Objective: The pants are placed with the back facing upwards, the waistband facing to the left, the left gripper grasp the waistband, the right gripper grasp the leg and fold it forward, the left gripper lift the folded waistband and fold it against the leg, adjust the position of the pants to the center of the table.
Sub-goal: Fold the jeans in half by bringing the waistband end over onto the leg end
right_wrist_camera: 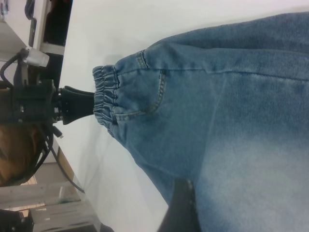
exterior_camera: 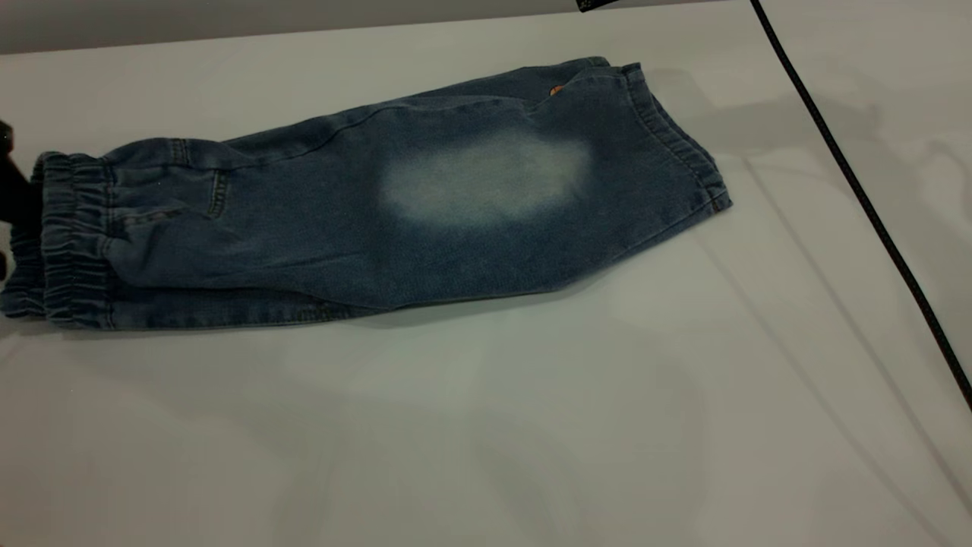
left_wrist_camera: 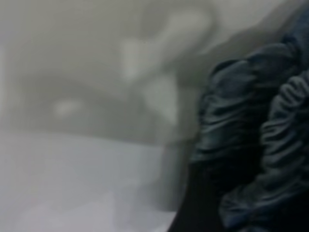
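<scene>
The blue denim pants [exterior_camera: 319,220] lie folded lengthwise on the white table [exterior_camera: 531,425]. The leg [exterior_camera: 486,182] with the pale faded oval is on top and its hem points right. A scrap of orange print [exterior_camera: 556,90] peeks out under it. The ruffled waistband [exterior_camera: 68,235] is at the far left. My left gripper [exterior_camera: 11,190] sits at the table's left edge, shut on the waistband [right_wrist_camera: 104,104], whose gathers [left_wrist_camera: 251,135] fill the left wrist view. Of my right gripper only one dark finger [right_wrist_camera: 179,208] shows, above the denim and apart from it.
A black cable [exterior_camera: 858,190] runs diagonally across the table's right side. Bare table lies in front of the pants and to their right. Beyond the table's left edge stand shelves and rig hardware [right_wrist_camera: 29,96].
</scene>
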You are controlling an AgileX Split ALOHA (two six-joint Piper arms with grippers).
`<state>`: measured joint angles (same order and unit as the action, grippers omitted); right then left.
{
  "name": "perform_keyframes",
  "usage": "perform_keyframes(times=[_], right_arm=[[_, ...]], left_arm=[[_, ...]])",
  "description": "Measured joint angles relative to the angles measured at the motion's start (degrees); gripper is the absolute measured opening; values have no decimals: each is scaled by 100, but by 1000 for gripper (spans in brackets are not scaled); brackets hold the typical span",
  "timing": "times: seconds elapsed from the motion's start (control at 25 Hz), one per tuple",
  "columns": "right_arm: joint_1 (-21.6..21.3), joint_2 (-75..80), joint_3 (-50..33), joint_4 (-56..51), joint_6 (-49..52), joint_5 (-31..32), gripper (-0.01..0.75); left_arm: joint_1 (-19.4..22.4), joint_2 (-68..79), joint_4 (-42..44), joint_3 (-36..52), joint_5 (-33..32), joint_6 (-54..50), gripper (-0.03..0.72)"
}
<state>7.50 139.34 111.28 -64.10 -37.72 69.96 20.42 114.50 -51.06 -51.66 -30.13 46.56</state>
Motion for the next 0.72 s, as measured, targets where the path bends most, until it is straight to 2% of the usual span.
perform_keyframes(times=[0.32,0.52,0.72], right_arm=[[0,11,0,-12,-5,0,531],[0,21,0,-7,-5,0,531],[0,52,0,-14,-32,0,531]], left_arm=[[-29,-130,414,-2,-652,4,496],[-16,-325,1442,-2,-1050,-420,496],[3,-606,2354,-6,-915,-1380,496]])
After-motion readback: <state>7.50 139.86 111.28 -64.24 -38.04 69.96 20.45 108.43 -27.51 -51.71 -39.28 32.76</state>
